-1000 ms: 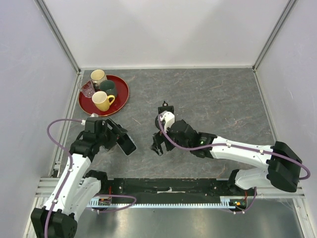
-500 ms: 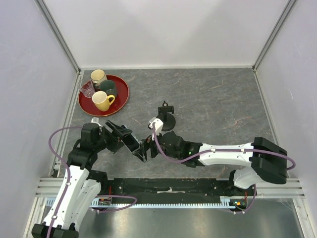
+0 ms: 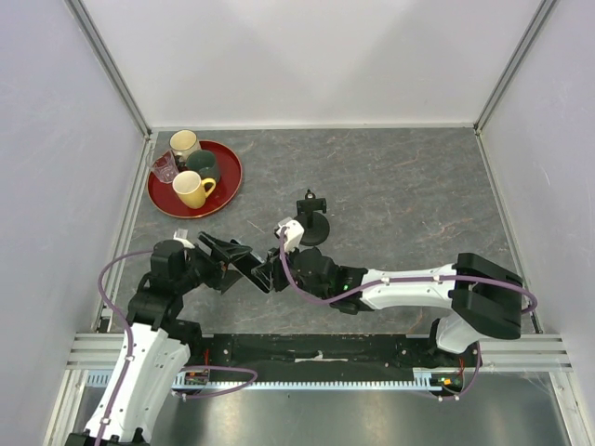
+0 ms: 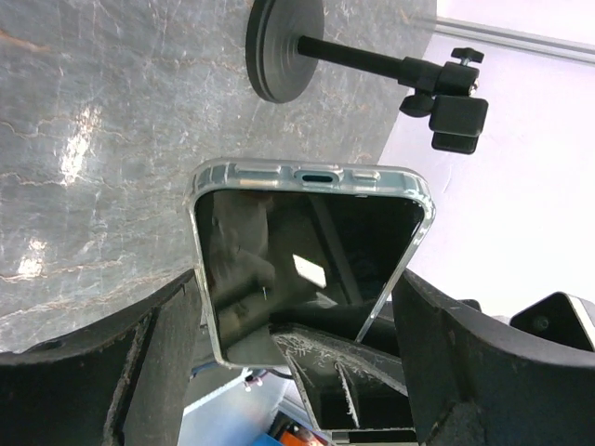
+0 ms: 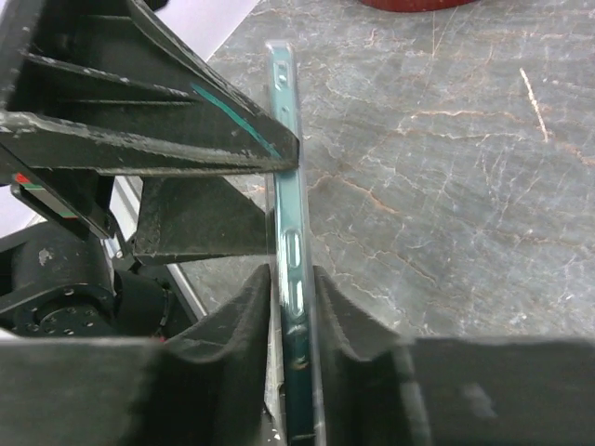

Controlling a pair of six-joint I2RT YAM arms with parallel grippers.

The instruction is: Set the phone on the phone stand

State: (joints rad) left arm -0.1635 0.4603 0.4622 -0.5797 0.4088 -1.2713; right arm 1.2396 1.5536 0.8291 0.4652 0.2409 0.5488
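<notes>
From above, the left gripper [image 3: 223, 255] carries the phone [image 3: 246, 268] in the air over the near left part of the surface [image 3: 400, 186]. The right gripper [image 3: 270, 275] meets it at the phone's free end. The stand [image 3: 314, 226] is upright near the middle of the surface, just beyond both grippers, with nothing on it. In the far left corner is a tray [image 3: 226, 193].

Left wrist now. The screen faces the camera, and the phone's long edges are pinched between the left gripper's fingers [image 4: 158, 353], so it is clamped on the phone. Past the phone's top edge the stand shows its disc base, stem and clamp.

Right wrist: the phone is seen edge-on, with the pads [image 5: 244, 325] pressed against both of its faces. This gripper is clamped on the phone too.

So two grips share one phone, and that looks like the danger. If either arm pulls while the other holds, the phone could twist or slide out. The right gripper has only one end, so once the left lets go the phone could pivot down. The stand looks light, and a nudge on the way in could tip it.

The count:
- One phone.
- One stand.
- Two grippers.
- One tray, holding three mugs [image 3: 191, 189] and one glass [image 3: 165, 168].
</notes>
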